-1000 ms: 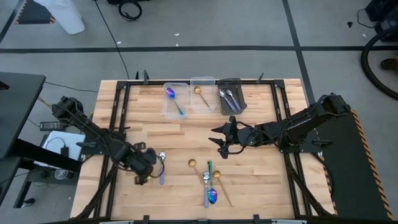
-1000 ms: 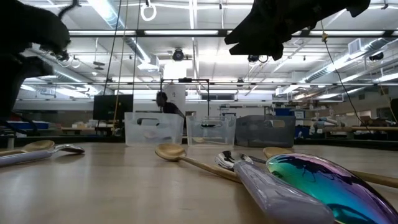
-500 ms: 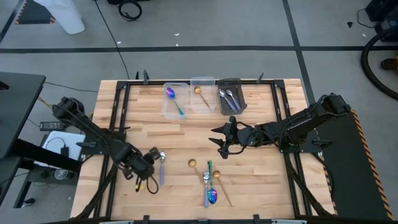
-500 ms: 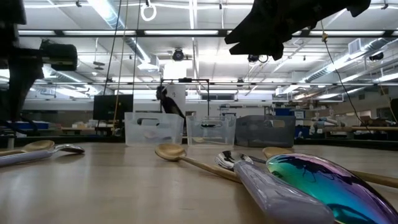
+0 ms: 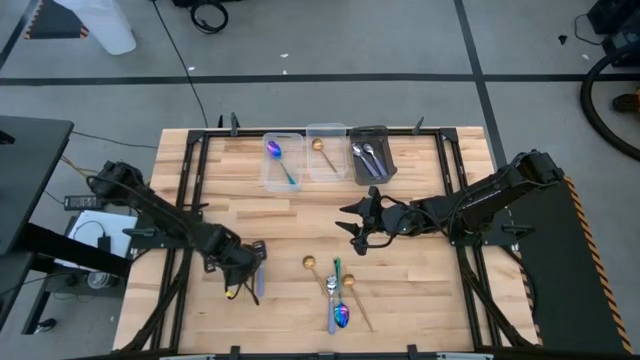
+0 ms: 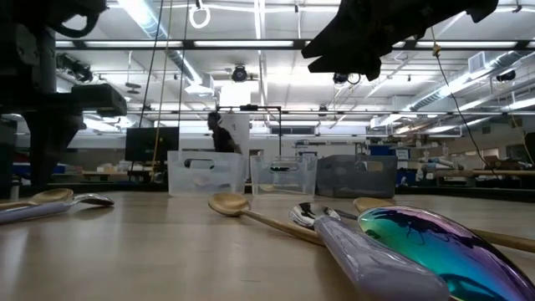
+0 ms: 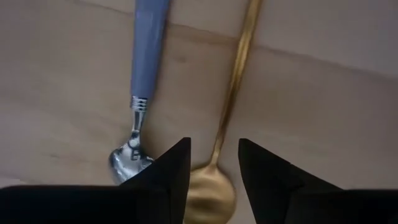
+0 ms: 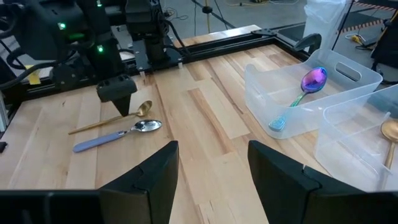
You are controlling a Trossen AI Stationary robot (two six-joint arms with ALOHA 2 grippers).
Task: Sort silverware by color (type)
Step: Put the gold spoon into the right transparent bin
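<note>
My left gripper [image 5: 243, 263] points down, open, at the table's near left. Its fingers stand on either side of a gold spoon's [image 7: 239, 74] neck, just above the bowl [image 7: 208, 193], without visibly touching it. A silver spoon with a pale blue handle [image 7: 146, 62] lies flat beside the gold one [image 8: 109, 122]. More silverware [image 5: 335, 290] lies loose near the front middle, among it an iridescent spoon [image 6: 435, 242]. My right gripper [image 5: 357, 225] hovers open and empty above the table's middle.
Three bins stand in a row at the far edge. A clear bin [image 5: 272, 178] holds an iridescent spoon, a second clear bin [image 5: 325, 132] a gold spoon, and a dark grey bin [image 5: 385, 150] silver spoons. Bare wood lies between the bins and the loose silverware.
My left gripper has rolled about a quarter turn around the line it points along. It has sunk toward the table, shifting a little toward the right edge, and now stands astride the gold spoon. The spoons have stayed where they were.
</note>
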